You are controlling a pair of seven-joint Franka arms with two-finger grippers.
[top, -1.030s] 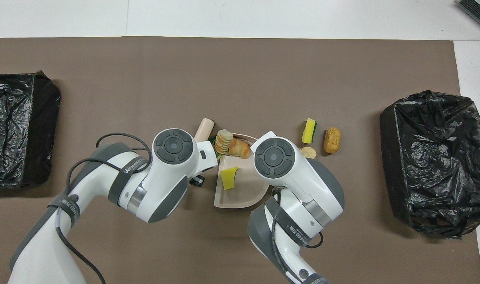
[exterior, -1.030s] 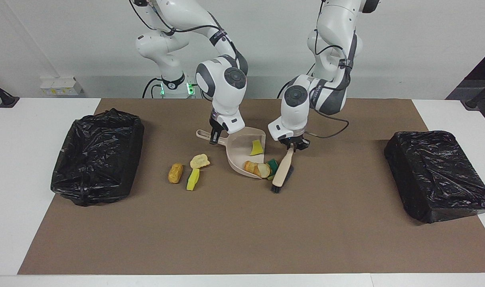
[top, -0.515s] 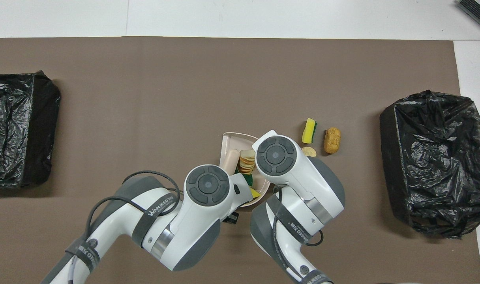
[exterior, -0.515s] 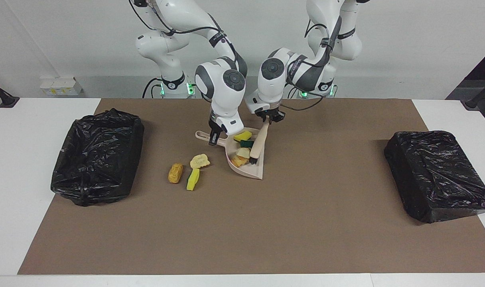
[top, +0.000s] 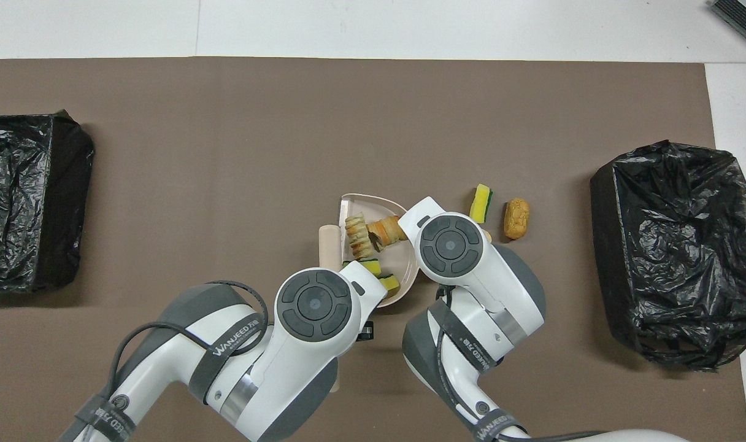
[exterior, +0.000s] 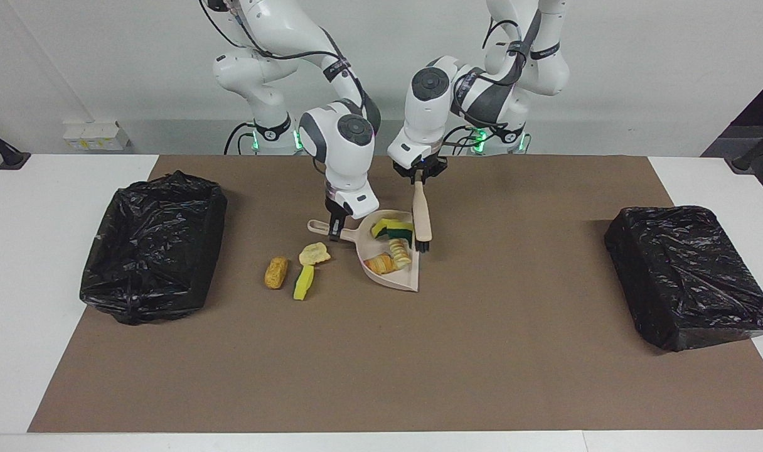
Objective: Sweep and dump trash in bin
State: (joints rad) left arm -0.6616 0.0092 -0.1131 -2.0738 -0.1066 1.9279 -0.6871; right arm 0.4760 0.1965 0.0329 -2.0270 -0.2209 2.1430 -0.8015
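Note:
My right gripper (exterior: pixel 335 231) is shut on the handle of the beige dustpan (exterior: pixel 399 277), whose lip rests on the brown mat. Several pieces of trash (exterior: pixel 391 245) lie in the pan: yellow-green sponges and sliced bread lumps (top: pixel 362 236). My left gripper (exterior: pixel 418 180) is shut on the handle of the beige hand brush (exterior: pixel 421 216), which hangs bristles down beside the pan, toward the left arm's end. Three scraps lie on the mat beside the pan toward the right arm's end: a tan lump (exterior: pixel 276 272), a yellow-green sponge (exterior: pixel 304 282) and a pale bread piece (exterior: pixel 314 253).
A bin lined with a black bag (exterior: pixel 152 245) stands at the right arm's end of the mat, seen open from overhead (top: pixel 667 252). A second black-bagged bin (exterior: pixel 689 276) stands at the left arm's end. The brown mat (exterior: pixel 381 364) covers most of the white table.
The brush swept the sponges and bread lumps from the pan's mouth into the dustpan, then came out to the pan's side. The pan turned slightly. The three loose scraps stayed put.

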